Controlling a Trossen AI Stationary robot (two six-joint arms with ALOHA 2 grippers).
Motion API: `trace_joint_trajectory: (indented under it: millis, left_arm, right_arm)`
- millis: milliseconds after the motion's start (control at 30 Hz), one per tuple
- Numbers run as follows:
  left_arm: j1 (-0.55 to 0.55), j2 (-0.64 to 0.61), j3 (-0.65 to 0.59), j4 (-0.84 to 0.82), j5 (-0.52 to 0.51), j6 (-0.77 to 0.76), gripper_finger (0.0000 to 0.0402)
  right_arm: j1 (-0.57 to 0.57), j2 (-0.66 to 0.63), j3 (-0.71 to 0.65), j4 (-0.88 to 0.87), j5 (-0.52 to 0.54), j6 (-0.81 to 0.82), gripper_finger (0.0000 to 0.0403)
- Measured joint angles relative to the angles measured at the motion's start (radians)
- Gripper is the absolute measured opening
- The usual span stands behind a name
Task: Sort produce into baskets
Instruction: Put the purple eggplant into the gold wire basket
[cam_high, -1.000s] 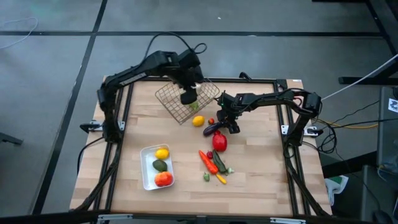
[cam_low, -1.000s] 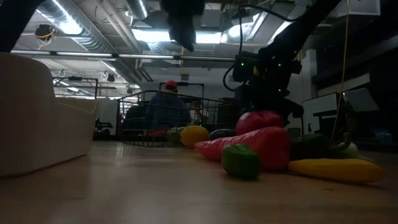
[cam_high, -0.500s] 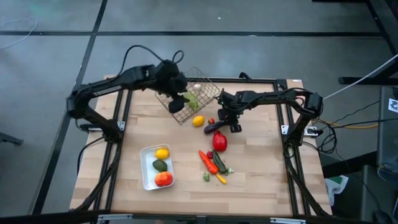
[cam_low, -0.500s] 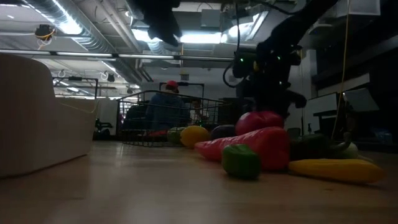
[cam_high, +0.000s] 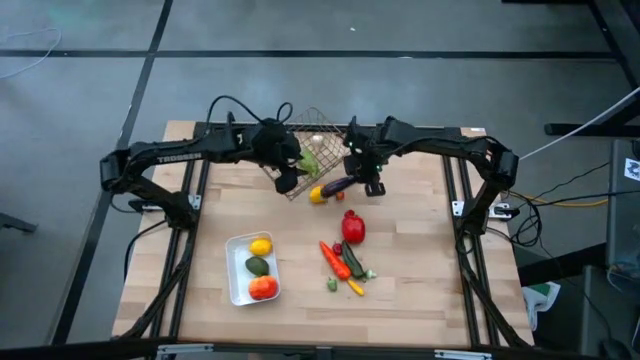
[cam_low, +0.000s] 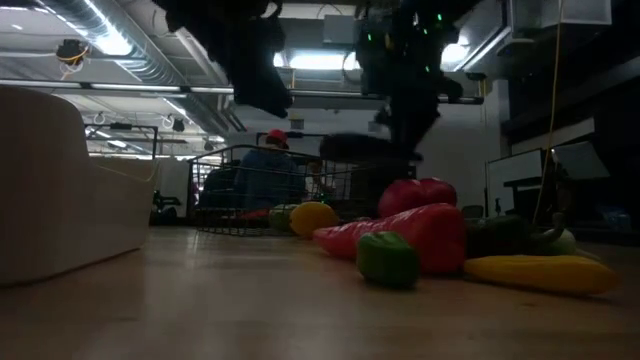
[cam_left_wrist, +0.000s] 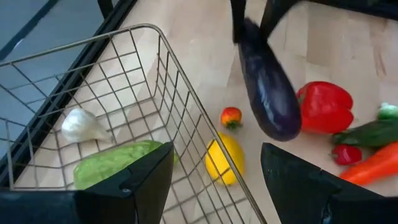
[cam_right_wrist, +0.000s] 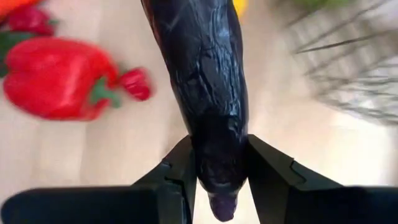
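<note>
My right gripper (cam_high: 362, 180) is shut on a dark purple eggplant (cam_high: 337, 186), held in the air beside the wire basket (cam_high: 318, 128). Garlic (cam_left_wrist: 83, 124) and a green leafy piece (cam_left_wrist: 118, 163) lie in that basket. My left gripper (cam_left_wrist: 214, 180) hovers open over the basket's near corner with nothing between its fingers. A yellow lemon (cam_high: 317, 195) and a small tomato (cam_left_wrist: 231, 116) lie on the table under the eggplant. The red pepper (cam_high: 352, 227) lies nearer. The white tray (cam_high: 234, 285) holds a lemon, an avocado and a tomato. My right gripper pinches the eggplant near one narrow end (cam_right_wrist: 217, 155) between its two fingers (cam_right_wrist: 177, 171). The fingers come from above, slanting steeply down. The eggplant is lifted clear of the table and its thick end (cam_left_wrist: 277, 121) sticks out about level, toward the lemon.
A cluster of produce (cam_high: 345, 268) lies at the table's near middle: a carrot, a cucumber, a small green piece and a yellow one. Black frame rails (cam_high: 200, 150) run along the table's sides. Bare wood shows at the near right.
My right gripper has risen from the table and drifted toward the basket. It carries the eggplant, which lay on the wood and now hangs clear. My left gripper has come down and drawn back toward the table's near side, from over the basket's middle to its near corner.
</note>
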Motion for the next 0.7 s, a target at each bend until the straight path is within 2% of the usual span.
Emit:
trace_joint_trajectory:
  millis: [167, 367, 700]
  left_arm:
    - [-0.010, 0.000, -0.052, 0.113, 0.000, -0.014, 0.0237]
    - [-0.051, -0.001, -0.059, 0.168, -0.007, -0.012, 0.0237]
    - [-0.109, -0.001, -0.059, 0.182, 0.002, -0.015, 0.0237]
  right_arm:
    - [0.000, 0.000, 0.112, 0.016, 0.144, -0.025, 0.0112]
    - [-0.003, 0.000, 0.134, 0.148, 0.317, -0.057, 0.0113]
    - [-0.036, 0.047, 0.134, 0.256, 0.339, -0.082, 0.0113]
